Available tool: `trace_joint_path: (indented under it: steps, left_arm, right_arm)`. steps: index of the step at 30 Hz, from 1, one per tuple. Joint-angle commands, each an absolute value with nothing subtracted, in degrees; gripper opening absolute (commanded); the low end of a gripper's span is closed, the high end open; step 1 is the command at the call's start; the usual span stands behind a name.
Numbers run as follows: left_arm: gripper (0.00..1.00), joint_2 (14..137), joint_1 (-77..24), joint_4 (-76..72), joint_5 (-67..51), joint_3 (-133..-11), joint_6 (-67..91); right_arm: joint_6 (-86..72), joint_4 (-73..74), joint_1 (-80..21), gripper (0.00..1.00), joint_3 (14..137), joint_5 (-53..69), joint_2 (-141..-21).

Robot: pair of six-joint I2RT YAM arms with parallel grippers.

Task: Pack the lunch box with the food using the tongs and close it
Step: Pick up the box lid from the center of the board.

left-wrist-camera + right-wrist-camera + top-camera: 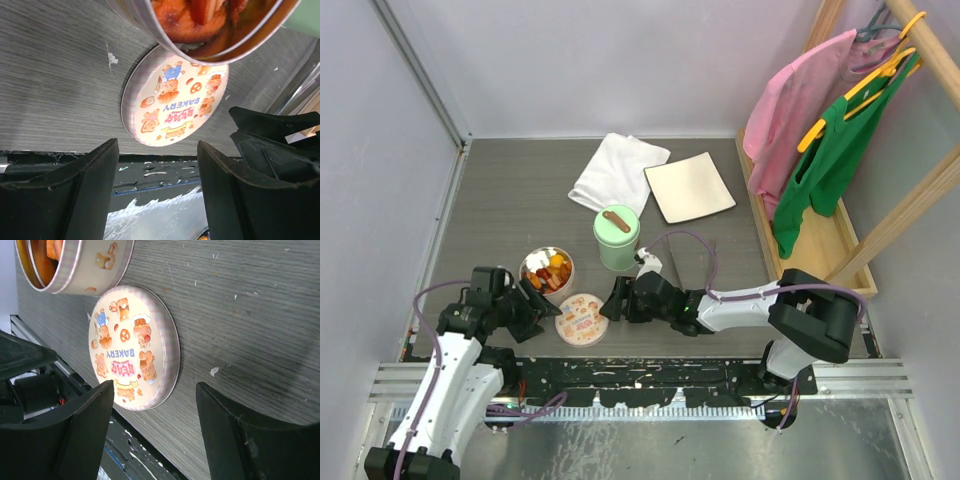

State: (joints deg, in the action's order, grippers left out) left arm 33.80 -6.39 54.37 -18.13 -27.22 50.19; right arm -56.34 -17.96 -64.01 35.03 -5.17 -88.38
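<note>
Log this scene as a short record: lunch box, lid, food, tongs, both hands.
lunch box: round printed metal tin, open, on the grey table
lid: round bear-print lid, flat beside the tin, print up
food: orange and red pieces inside the tin
tongs: partly visible on the table behind the right arm
left hand: open, empty, aimed at the lid
right hand: open, empty, at the lid's other side
behind: mint-green canister, white cloth, square cream plate

Grey table [520,200], pale walls [620,60], wooden clothes rack [910,210]
</note>
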Motion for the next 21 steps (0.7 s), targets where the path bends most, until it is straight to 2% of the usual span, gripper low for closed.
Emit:
trace_joint_path:
  steps: [1,10,21]
  left_arm:
    - [0.65,35.7,-7.9,48.3,-17.4,-25.3,51.1]
    - [0.65,43.0,-15.2,38.5,-12.1,-22.7,53.4]
    - [0.65,47.2,-18.7,28.8,-12.6,-19.8,52.3]
  right_arm:
    - [-59.4,-23.9,-63.8,0.71,35.3,-7.8,-89.5]
    - [-61.9,-28.3,-62.0,0.71,34.5,-3.9,-93.7]
    - [-57.2,-19.1,-61.9,0.7,41.2,-0.2,-98.0]
